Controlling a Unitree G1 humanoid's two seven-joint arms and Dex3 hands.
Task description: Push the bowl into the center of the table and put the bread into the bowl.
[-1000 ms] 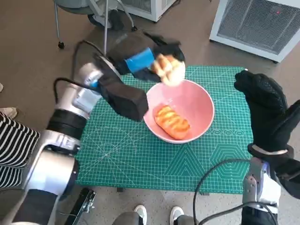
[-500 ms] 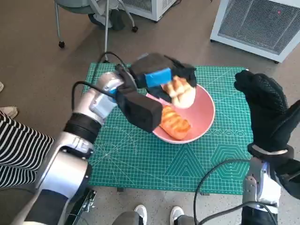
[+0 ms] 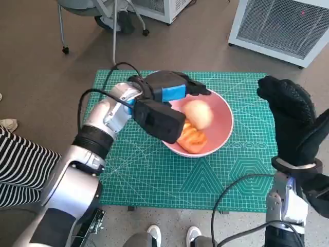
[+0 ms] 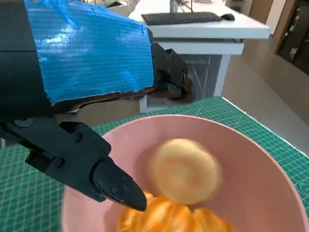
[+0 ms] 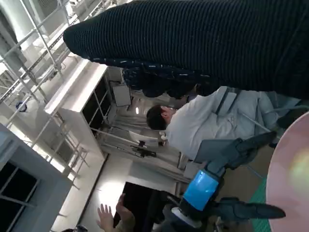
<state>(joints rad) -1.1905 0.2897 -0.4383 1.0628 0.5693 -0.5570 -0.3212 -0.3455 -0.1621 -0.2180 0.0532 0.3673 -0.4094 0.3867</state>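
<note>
— So, nearest first: what does the left wrist view add?

— Its left hand [image 4: 91, 92] has fingers [image 4: 116, 186] spread, empty, above the pink bowl [image 4: 251, 159]; pale bread [image 4: 186, 169] lies inside on an orange roll [image 4: 164, 220].

— And from the head?

— Right hand [image 3: 293, 123] is raised beside the bench [image 3: 154, 175], its fingers not clear. Half a second ago the left hand held that bread; now it lies free.

No text, label, brand or number can be read in any view; the green cutting mat [image 3: 154, 170] carries only grid lines and geometric patterns.
</note>
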